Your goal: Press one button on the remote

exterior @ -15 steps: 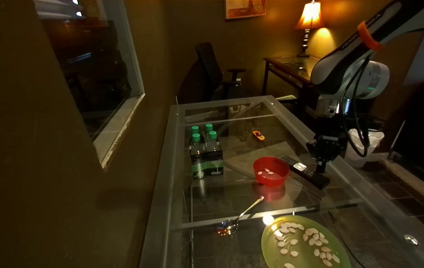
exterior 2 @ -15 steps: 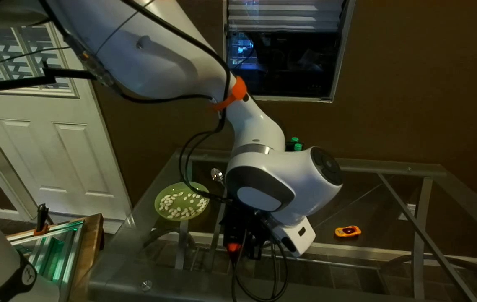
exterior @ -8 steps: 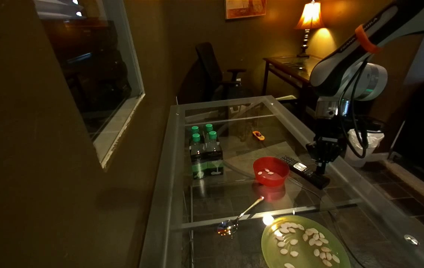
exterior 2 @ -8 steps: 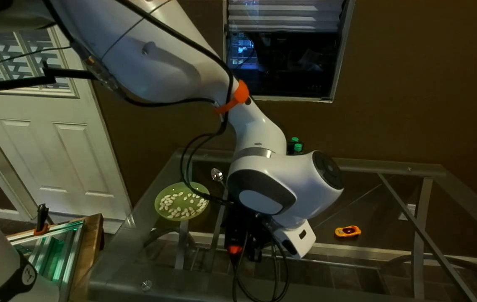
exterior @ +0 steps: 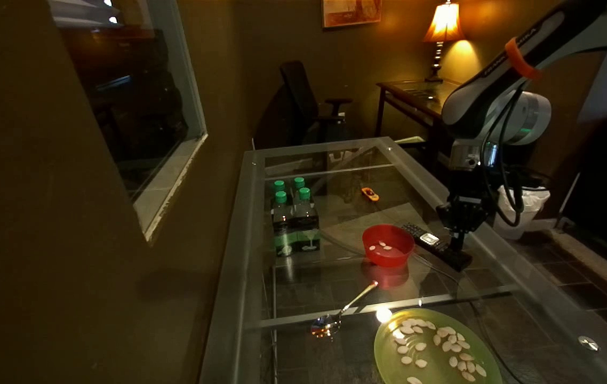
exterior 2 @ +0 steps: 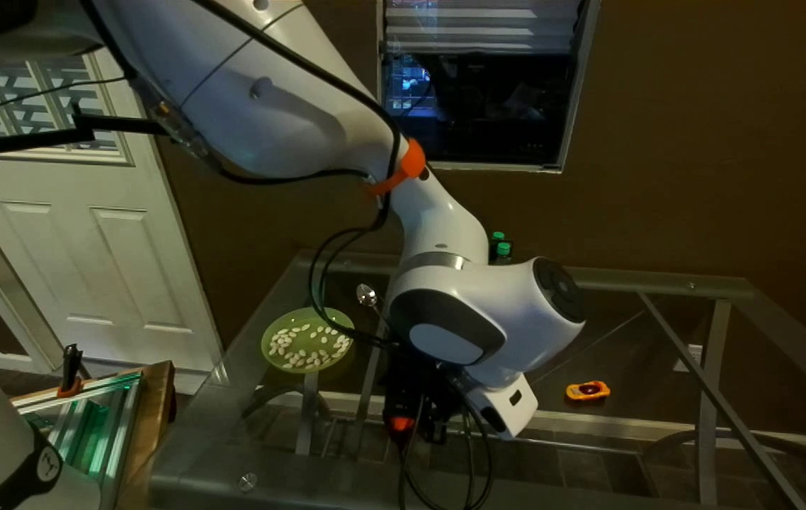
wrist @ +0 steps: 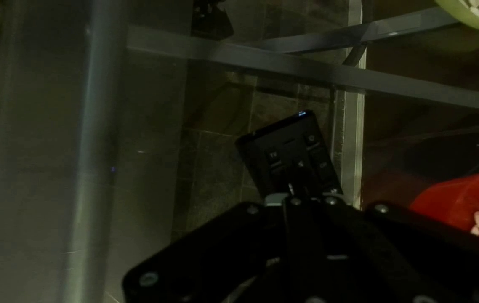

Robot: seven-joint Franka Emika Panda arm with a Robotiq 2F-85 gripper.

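The remote (exterior: 431,239) is a long black slab with a small bright screen. It lies on the glass table beside the red cup (exterior: 388,246). In the wrist view, the near end of the remote (wrist: 279,145) shows several buttons, and its other part is hidden behind my gripper. My gripper (exterior: 457,243) points down over the remote's near half with its fingers together and nothing between them. In the wrist view the dark fingertips (wrist: 298,183) overlap the buttons. I cannot tell whether they touch. In an exterior view the gripper (exterior 2: 417,418) is mostly dark, and the arm hides the remote and cup.
A green plate (exterior: 397,368) with white seeds and a spoon (exterior: 354,301) lie on the glass table (exterior: 330,288). A pack of green-capped bottles (exterior: 296,229) stands near the wall. An orange toy car (exterior 2: 587,390) lies at the table's far part.
My arm and gripper have shifted slightly left in an exterior view and slightly right and down in an exterior view. The fingertips stay over the remote. The remote has not visibly moved.
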